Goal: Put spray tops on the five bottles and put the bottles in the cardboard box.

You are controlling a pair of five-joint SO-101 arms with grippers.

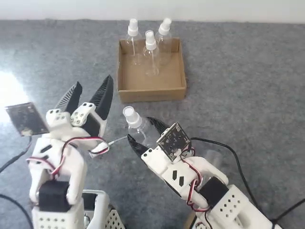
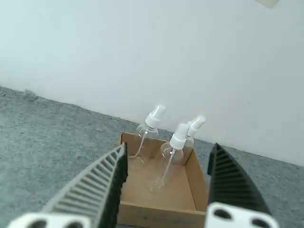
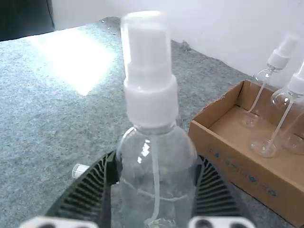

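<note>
R gripper [image 1: 141, 131] clamps an upright spray bottle [image 1: 136, 126], top on, just in front of the cardboard box [image 1: 151, 93]. L gripper [image 1: 92, 90] is beside it, spread wide, holding nothing. 3 topped bottles [image 1: 151, 50] stand in the box's far half.

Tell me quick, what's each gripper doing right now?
Left gripper: open, holding nothing.
Right gripper: closed on a bottle with its spray top on.

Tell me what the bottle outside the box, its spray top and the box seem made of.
The bottle looks like clear, glossy plastic, possibly glass: its dip tube shows through the wall. Its spray top seems smooth opaque white plastic. The cardboard box is matte brown cardboard, judging by its dull surface and thin walls.
</note>
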